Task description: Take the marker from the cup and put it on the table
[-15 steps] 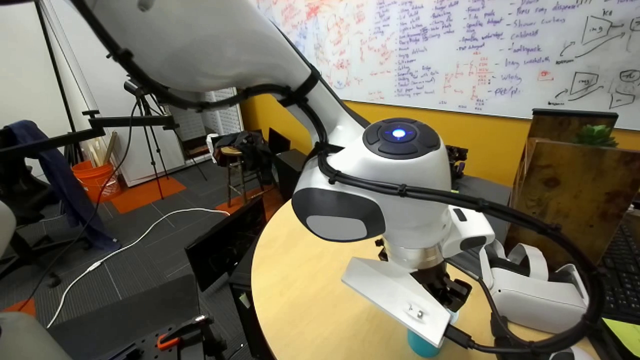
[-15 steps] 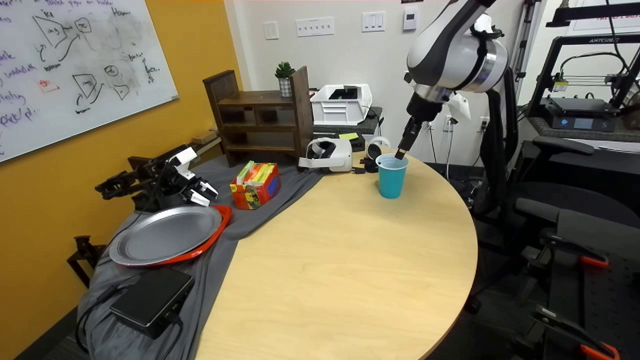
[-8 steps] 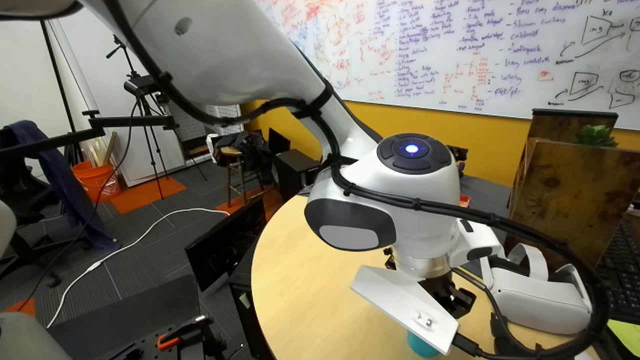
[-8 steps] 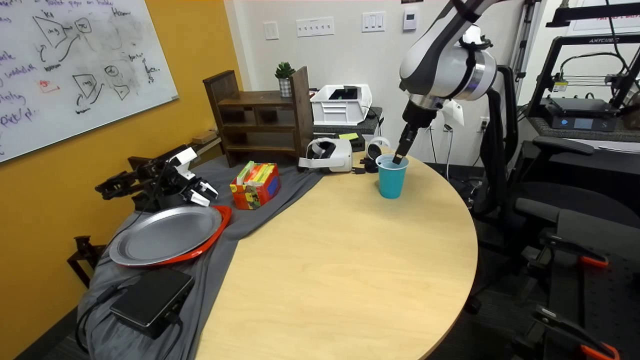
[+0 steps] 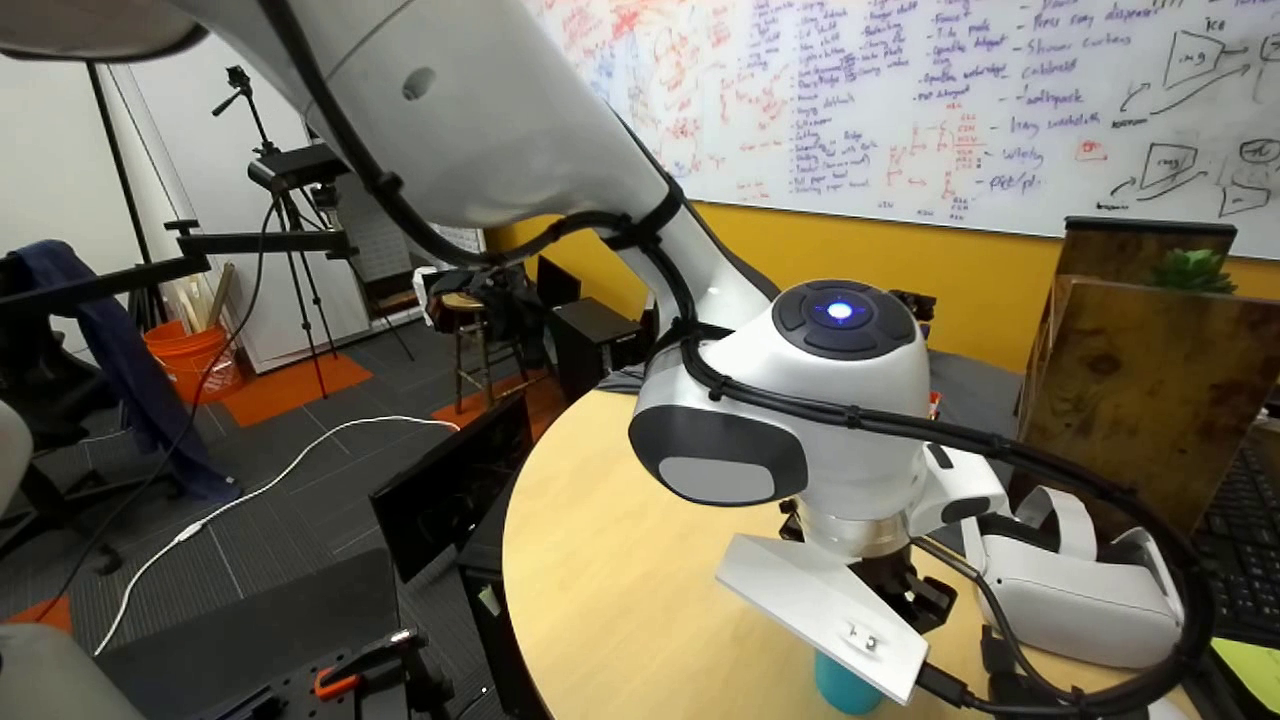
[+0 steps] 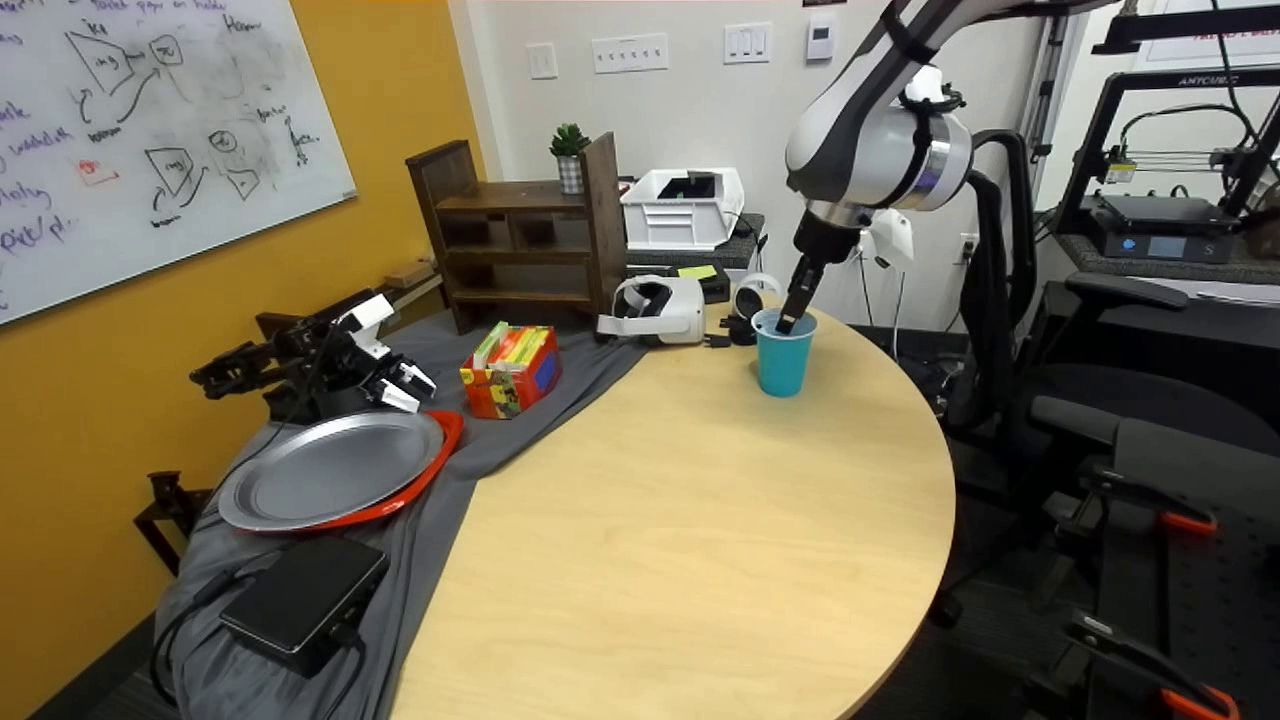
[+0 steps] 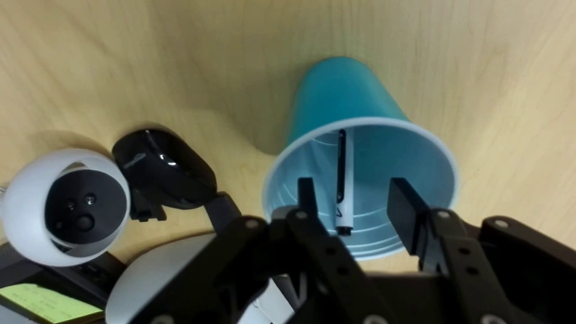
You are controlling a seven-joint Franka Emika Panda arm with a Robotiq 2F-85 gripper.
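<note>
The light-blue cup [image 6: 783, 362] stands upright on the round tan table [image 6: 680, 520]; it also shows in the wrist view [image 7: 344, 92] and, mostly hidden behind the gripper's white camera mount, in an exterior view [image 5: 845, 688]. The marker [image 7: 347, 184], white with a black label and black end, stands inside the cup, leaning along its wall. It is hidden in both exterior views. My gripper [image 7: 352, 191] is open, with one finger on each side of the marker's upper end and not touching it. In an exterior view, the fingertips [image 6: 787, 325] are at the cup's mouth.
A white VR headset [image 6: 665, 310] and a white-ringed controller [image 7: 67, 207] lie beside the cup, with a black object [image 7: 162, 168] between controller and cup. A wooden shelf [image 6: 520, 245], a red box [image 6: 510, 375] and a metal tray [image 6: 335, 470] stand along the table's wall side.
My gripper has moved down toward the cup, and its fingertips have gone from just above the rim to the cup's mouth. The cup has not moved.
</note>
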